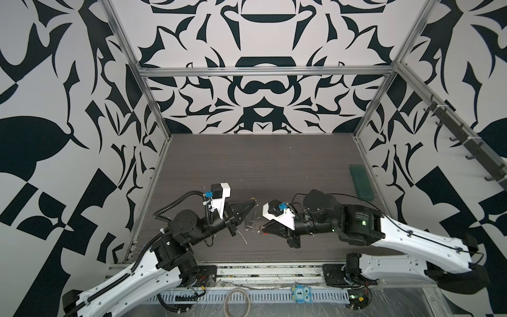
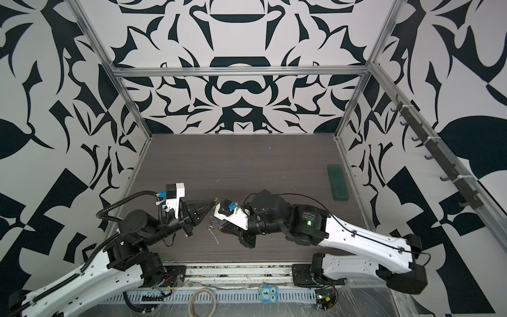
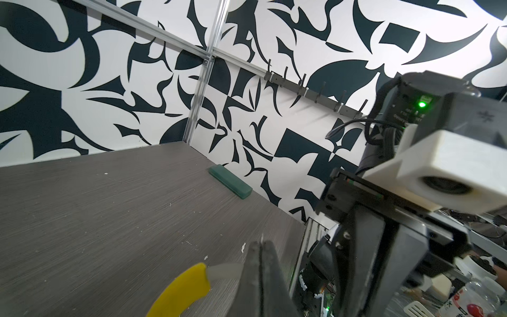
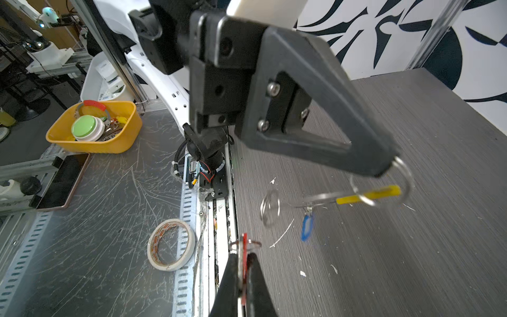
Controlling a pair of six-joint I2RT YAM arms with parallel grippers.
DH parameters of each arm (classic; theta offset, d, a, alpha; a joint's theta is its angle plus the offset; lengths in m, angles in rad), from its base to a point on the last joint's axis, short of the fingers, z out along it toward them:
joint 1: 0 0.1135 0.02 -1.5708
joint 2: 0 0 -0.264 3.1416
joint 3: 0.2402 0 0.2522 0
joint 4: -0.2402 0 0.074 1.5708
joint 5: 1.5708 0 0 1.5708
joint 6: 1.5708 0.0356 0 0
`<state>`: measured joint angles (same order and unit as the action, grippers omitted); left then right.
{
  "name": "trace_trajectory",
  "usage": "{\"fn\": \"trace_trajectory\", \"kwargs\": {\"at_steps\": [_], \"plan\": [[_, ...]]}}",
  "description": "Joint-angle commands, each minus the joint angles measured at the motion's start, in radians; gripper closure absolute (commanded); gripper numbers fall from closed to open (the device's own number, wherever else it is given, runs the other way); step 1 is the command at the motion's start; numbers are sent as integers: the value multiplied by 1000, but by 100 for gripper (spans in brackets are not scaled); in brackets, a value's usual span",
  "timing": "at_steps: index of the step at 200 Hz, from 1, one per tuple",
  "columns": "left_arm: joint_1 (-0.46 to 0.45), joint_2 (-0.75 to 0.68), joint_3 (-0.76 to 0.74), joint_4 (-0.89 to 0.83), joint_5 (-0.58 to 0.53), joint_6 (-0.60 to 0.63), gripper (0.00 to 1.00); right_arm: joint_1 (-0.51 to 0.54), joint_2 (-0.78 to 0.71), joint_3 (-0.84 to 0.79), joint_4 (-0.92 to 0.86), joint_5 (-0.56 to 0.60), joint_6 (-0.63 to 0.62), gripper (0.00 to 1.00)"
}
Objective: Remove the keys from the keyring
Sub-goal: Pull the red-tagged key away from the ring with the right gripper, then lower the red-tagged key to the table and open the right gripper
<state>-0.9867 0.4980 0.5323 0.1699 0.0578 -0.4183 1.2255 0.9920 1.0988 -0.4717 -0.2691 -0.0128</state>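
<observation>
the left tool [image 4: 384, 171] is shut tight. it pinches a metal ring on the keyring [image 4: 323, 197]. the keyring hangs from its tip, over the desk [image 4: 425, 260], near the front middle. the yellow part [image 4: 370, 193] of the keyring sits just beside the left tool, and it shows close up in the left wrist view too [image 3: 186, 288]. the blue key [image 4: 307, 227] is on the keyring and dangles below it. i cannot tell if it touches the desk.

the right tool [image 4: 242, 258] is shut too. it grips the red key [image 4: 244, 237] flat between its two fingers. the little ring of the red key pokes out past the tips. in the right wrist view that ring is apart from the keyring.

in both top views the two tools point at each other, tips near but not touching. a green block [image 1: 362, 181] lies far off by the right wall.
</observation>
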Motion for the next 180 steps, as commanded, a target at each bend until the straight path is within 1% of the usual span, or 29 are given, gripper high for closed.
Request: {"fn": "trace_trajectory", "kwargs": {"at_steps": [1, 22, 49, 56, 66, 84, 108, 133, 161, 180], "plan": [[2, -31, -3, -25, -71, 12, 100, 1, -87, -61, 91, 1, 42, 100], [2, -70, -13, -47, -125, 14, 100, 0, -150, -141, 132, 74, 94, 100], [3, -131, -33, -58, -151, 12, 100, -5, -194, -250, 169, 211, 145, 100], [2, -145, -36, -61, -153, 11, 100, -17, -202, -279, 182, 225, 156, 100], [2, -158, -38, -68, -156, 9, 100, -50, -204, -308, 196, 201, 173, 100], [3, -171, -41, -79, -158, 5, 100, -144, -202, -364, 235, 127, 221, 100], [2, -175, -45, -82, -165, -2, 100, -338, -176, -447, 303, -10, 300, 100], [2, -181, -48, -83, -170, -5, 100, -478, -94, -519, 370, -74, 362, 100], [2, -185, -54, -76, -171, -7, 100, -602, 29, -570, 433, -131, 414, 100], [2, -183, -56, -70, -168, -10, 100, -660, 94, -596, 482, -172, 438, 100]]}}
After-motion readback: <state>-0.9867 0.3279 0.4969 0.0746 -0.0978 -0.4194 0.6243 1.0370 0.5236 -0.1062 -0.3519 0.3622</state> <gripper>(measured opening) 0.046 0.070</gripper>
